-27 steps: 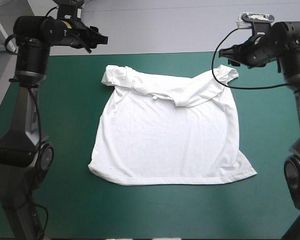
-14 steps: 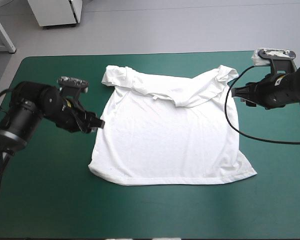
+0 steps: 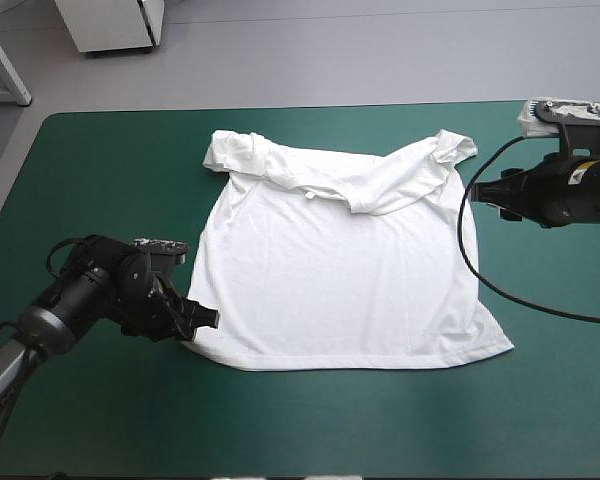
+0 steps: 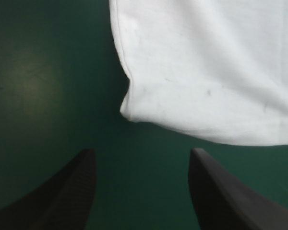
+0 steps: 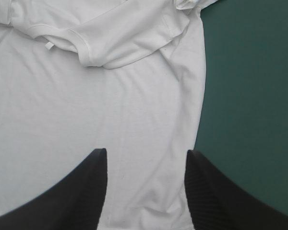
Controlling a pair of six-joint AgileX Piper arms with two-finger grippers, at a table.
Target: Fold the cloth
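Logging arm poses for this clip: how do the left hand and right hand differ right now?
Left hand is at the T-shirt's near left corner, over bare teal-green cover. Right hand is over its right edge, near the far sleeve. Both are open, holding nothing.

The T-shirt (image 3: 340, 280) is showing plain white all over, its hems and collar band carrying the same white, and a few faint grey specks are dotting the cloth near the corner ahead of the left hand (image 4: 143, 150). The bench cover (image 3: 100, 200) is showing an even, solid teal-green. The fingers (image 4: 216, 196) of the left hand are showing smooth black, while those of the right hand (image 5: 146, 150) are showing black with fine ribbed lines running across one of them.
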